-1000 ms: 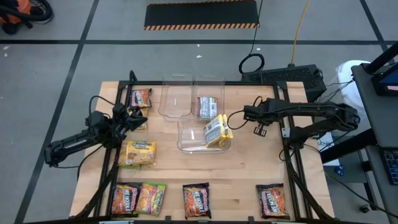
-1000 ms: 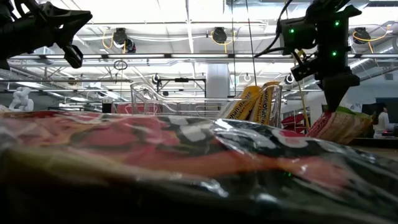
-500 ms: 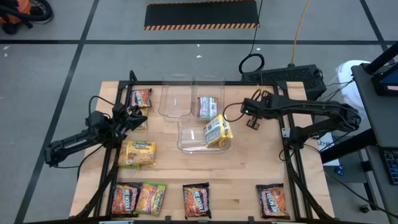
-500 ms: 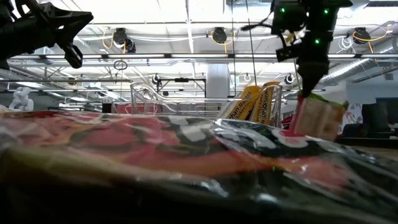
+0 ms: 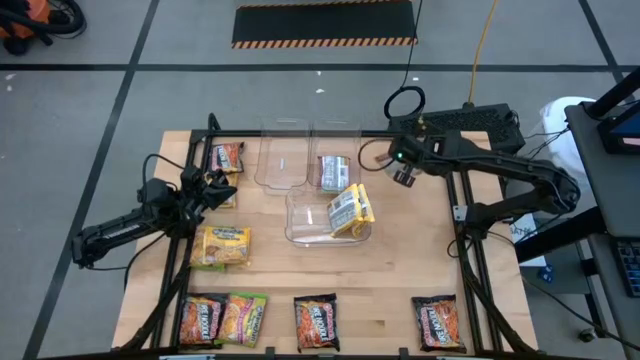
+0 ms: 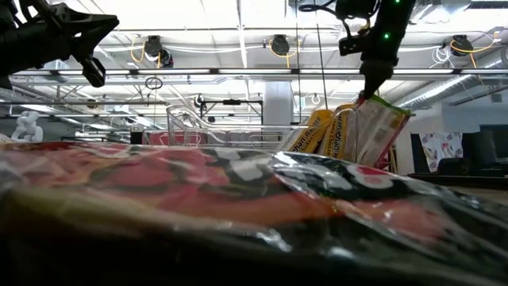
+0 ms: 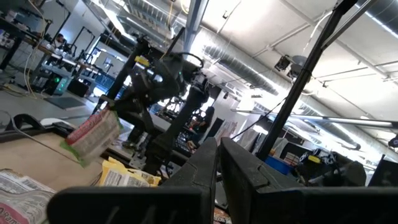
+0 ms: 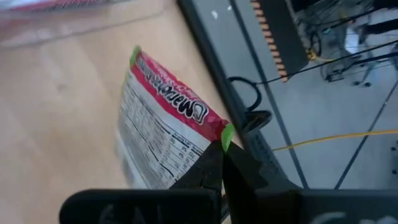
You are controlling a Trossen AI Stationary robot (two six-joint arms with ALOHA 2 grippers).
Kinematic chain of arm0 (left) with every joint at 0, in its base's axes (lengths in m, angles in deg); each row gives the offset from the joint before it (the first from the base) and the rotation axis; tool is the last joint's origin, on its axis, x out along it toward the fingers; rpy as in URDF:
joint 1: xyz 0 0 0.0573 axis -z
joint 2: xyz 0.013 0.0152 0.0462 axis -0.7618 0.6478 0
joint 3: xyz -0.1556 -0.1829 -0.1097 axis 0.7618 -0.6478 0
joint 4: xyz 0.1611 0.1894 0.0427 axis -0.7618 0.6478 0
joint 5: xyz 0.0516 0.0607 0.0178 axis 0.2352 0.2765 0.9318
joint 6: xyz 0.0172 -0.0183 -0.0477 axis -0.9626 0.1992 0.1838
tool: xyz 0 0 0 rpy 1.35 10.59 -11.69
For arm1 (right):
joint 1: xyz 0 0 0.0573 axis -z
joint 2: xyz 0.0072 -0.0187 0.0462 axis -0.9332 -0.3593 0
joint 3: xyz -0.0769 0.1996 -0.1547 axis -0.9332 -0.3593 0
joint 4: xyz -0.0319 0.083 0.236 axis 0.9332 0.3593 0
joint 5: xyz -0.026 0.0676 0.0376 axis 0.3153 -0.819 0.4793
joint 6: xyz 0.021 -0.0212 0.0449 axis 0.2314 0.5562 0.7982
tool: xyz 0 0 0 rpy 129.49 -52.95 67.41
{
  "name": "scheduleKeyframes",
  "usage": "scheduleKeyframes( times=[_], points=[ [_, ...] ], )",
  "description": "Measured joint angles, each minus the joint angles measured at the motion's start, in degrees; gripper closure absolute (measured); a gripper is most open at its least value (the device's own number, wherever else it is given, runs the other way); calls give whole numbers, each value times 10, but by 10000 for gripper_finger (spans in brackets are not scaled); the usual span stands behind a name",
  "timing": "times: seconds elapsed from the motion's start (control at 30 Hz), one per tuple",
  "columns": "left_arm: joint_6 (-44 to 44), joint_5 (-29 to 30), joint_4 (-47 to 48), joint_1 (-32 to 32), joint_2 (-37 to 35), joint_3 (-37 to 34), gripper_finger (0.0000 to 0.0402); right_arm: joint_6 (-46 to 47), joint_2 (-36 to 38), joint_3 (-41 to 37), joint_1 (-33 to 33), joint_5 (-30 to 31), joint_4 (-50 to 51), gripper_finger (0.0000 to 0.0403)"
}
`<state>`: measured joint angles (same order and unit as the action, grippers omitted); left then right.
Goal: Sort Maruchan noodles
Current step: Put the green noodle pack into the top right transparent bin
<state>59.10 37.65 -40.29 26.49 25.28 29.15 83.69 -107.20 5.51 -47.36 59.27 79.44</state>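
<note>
right fingers (image 8: 222, 163) clamped on a lime-edged packet (image 8: 163, 137) mid-air nr the bins (image 5: 325, 215), left fingers (image 7: 219, 163) nearly together & empty; approx 3 packets binned, approx 7 left on table (image 5: 400, 270).

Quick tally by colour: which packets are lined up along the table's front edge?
Orange-red packet: 1
Lime-green packet: 1
Dark brown packets: 2
Total: 4

I work in a big industrial lab: exposed ceiling ducts (image 7: 249, 53), taped concrete floor (image 5: 90, 90), other workstations behind.
</note>
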Motion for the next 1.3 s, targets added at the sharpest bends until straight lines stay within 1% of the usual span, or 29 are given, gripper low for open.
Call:
scheduleKeyframes(
  times=[0.1,0.33,0.63,0.9,1.03,1.17,1.23,1.3],
  points=[
    [0,0,0,0,0,0,376,-27,0,10,14,1,-24,403],
    [0,0,0,0,0,0,376,-106,-1,16,38,-1,-136,403],
    [0,0,0,0,0,0,376,-162,-1,17,51,-5,-250,403],
    [0,0,0,0,0,0,376,-184,-23,76,51,-48,-263,403],
    [-5,0,0,0,0,0,376,-211,-56,113,51,-52,-265,403],
    [-5,0,0,0,0,0,376,-222,-97,148,51,-94,-274,403],
    [-7,0,0,0,0,0,376,-227,-117,158,51,-96,-283,403],
    [-11,0,0,0,0,0,376,-234,-136,164,51,-113,-291,403]
  ],
)
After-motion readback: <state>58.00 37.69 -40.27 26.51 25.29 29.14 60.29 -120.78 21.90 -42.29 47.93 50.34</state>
